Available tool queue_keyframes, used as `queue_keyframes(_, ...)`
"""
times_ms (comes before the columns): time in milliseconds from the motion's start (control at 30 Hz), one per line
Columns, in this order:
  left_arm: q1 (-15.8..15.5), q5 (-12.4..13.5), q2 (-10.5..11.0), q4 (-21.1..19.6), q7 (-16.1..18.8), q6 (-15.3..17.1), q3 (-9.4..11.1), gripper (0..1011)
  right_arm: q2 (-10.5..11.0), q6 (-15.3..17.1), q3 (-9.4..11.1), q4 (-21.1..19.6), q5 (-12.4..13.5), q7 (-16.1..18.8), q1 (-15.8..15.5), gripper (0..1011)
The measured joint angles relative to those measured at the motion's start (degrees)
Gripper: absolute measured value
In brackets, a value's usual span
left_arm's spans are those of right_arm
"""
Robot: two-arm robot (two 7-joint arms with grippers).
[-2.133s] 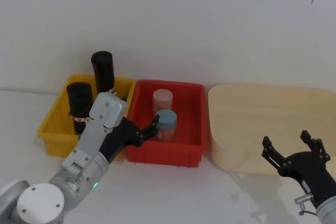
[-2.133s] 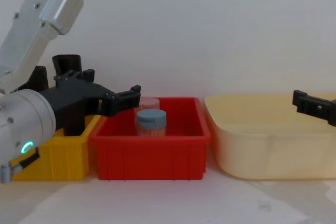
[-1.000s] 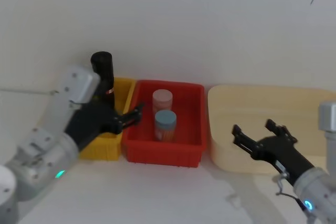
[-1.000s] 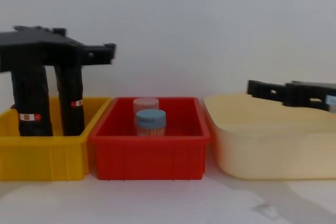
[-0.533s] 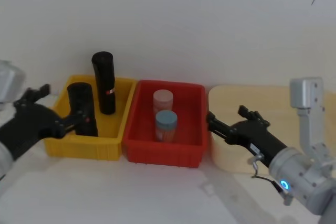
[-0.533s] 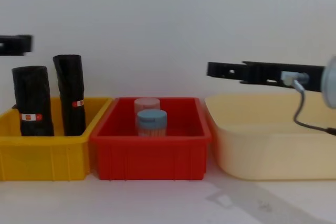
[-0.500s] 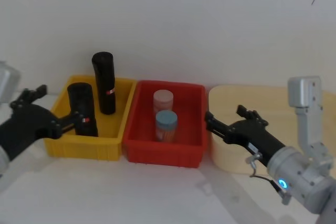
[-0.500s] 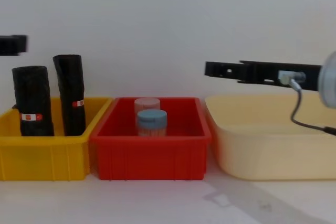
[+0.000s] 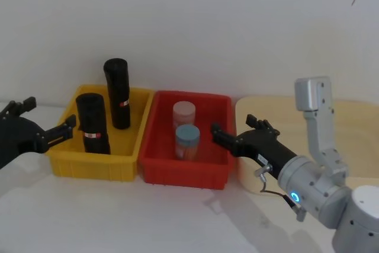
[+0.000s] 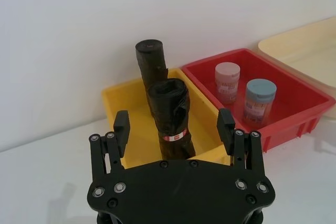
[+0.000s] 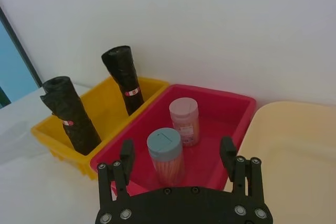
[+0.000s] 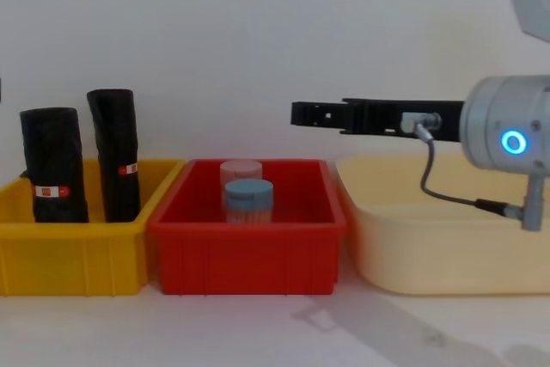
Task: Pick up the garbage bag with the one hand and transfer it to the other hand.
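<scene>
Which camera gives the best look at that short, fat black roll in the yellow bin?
The left wrist view: the garbage bag stands close and centred, label showing. Head sees it from above; chest loses its base behind the yellow bin; right wrist shows it farther off.

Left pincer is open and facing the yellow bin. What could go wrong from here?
1. The garbage bag stands close to the taller roll in the yellow bin. The open left pincer could bump or catch that roll instead.
2. The open right pincer hangs above the red bin, where the blue-lidded jar stands. A slipped handover there might drop the bag onto it.
</scene>
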Motion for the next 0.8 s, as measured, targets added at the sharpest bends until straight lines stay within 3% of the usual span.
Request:
queue_keyframes(467, -9.84, -1.42, -1.14, 12.76, -5.93, -2.51, 6.02, 1001, -1.46, -0.13, -1.88, 2.82, -2.06, 0.0, 2.08, 1000)
queue_keyframes(800, -14.09, -2.68, -1.92, 18.29, -8.82, -3.53, 8.41, 1001, -2.05, -0.41, -2.63, 3.65, -3.66, -0.29, 2.74, 1000)
